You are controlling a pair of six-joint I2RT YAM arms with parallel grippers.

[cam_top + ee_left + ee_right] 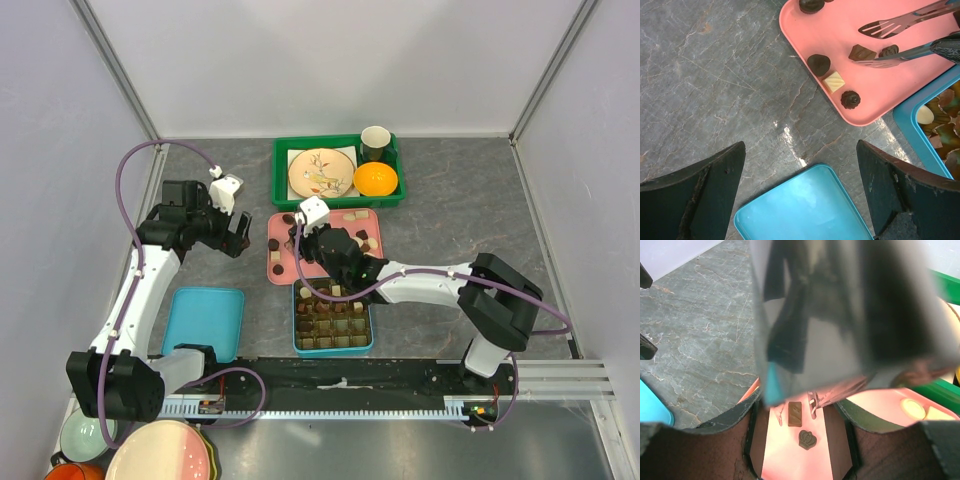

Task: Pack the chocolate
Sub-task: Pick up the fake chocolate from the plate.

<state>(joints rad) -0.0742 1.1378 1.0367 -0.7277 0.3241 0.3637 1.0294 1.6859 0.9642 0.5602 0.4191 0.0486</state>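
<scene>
Right claw (pixel 797 410): we see it clamped partway on shiny metal tongs (pixel 840 315). Their mirror-smooth handles fill the wrist view between the black fingers. The tong tips are flat and slotted, and they are spread apart low over a pink tray (pixel 840 30) of glossy plastic with rounded corners. Two brown chocolate pieces (pixel 862 52) lie between the tips; we cannot tell whether the tips touch them. In the right wrist view, a flat rectangular piece and a crown-stamped one sit on the tray under the tips. More pieces sit near one corner of the tray: a dark dome, a cream-white square and a dark fluted one, each apart from the others. Just beside the tray is a teal box (pixel 903 120) gridded into compartments. Many hold brown pieces, and one white oval sits near its edge.

Left claw (pixel 800 150): released, jaws at full spread, nothing between them, touching nothing. Its black fingers (pixel 705 190) are scuffed, with worn edges. It hangs over the grey marbled counter (pixel 715 75), between the tray and a smooth teal lid (pixel 805 210) lying flat.
</scene>
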